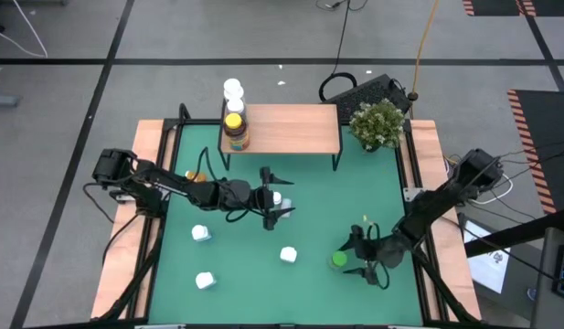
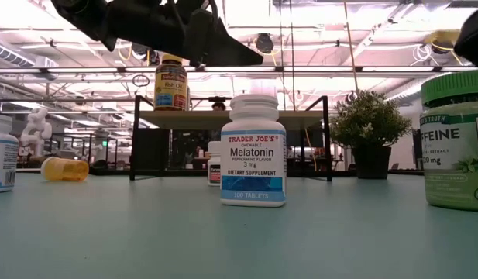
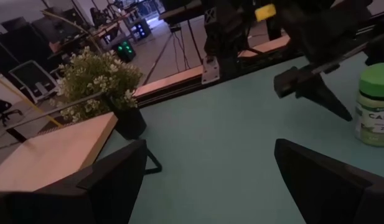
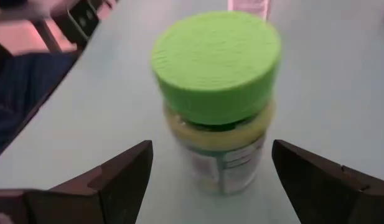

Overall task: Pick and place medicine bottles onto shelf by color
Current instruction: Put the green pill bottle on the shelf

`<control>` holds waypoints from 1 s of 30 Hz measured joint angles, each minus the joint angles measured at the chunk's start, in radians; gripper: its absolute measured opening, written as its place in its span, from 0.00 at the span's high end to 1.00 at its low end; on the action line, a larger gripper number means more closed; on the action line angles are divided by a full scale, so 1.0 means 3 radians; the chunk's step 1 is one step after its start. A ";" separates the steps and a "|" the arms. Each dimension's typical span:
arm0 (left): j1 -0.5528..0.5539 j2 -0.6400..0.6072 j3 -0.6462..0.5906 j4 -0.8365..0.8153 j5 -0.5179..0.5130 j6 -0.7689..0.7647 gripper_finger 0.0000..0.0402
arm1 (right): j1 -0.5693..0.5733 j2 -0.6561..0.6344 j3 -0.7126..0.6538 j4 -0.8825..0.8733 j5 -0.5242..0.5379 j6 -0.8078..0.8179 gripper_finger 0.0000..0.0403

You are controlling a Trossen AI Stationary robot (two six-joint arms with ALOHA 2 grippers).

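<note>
Right tool (image 1: 365, 259) at the bench's near right, fingers (image 4: 126, 171) spread wide and not gripping, one on each side of the green-lidded bottle (image 4: 220, 93) with a gap on both sides; that bottle (image 1: 339, 260) stands upright on the green bench (image 1: 327, 210), contents not visible through its label

Left tool (image 1: 276, 196) over mid-bench in front of the shelf, fingers (image 3: 111, 177) released and wide, holding nothing; a small white bottle (image 1: 278, 196) sits right at its tips in the high view, contact cannot be told

Shelf (image 1: 291, 128) at the far middle of the bench, light wood top on black legs; on its left end an amber bottle with yellow lid (image 1: 234, 131) upright, labelled fish oil in the low view (image 2: 170, 83), and a white bottle (image 1: 232, 91) just behind it at the far left edge

White melatonin bottle (image 2: 254, 151) upright on the bench, lid on; two more white bottles at near left (image 1: 200, 233) and (image 1: 205, 280); another white one (image 1: 288, 254) mid-bench between the two tools

Orange bottle (image 2: 66, 169) lying on its side at the left of the bench, near the left arm

Potted plant (image 1: 378, 123) at the far right corner, beside the shelf
</note>
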 joint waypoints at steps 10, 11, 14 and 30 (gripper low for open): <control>-0.0001 0.0000 0.0000 -0.0003 -0.0003 0.0001 0.11 | -0.0219 0.0692 -0.0025 0.0802 -0.0109 -0.0583 0.33; -0.0001 0.0000 0.0000 -0.0003 -0.0005 0.0000 0.11 | -0.0247 0.0728 0.0004 0.0802 -0.0178 -0.0609 0.35; -0.0005 0.0000 0.0000 -0.0003 -0.0015 -0.0007 0.11 | -0.0333 0.0735 0.0016 0.0803 -0.0295 -0.0613 0.43; -0.0044 0.0003 0.0592 -0.0733 0.1127 -0.0194 0.11 | -0.1817 -0.0030 0.0111 0.0799 -0.2172 -0.1280 0.45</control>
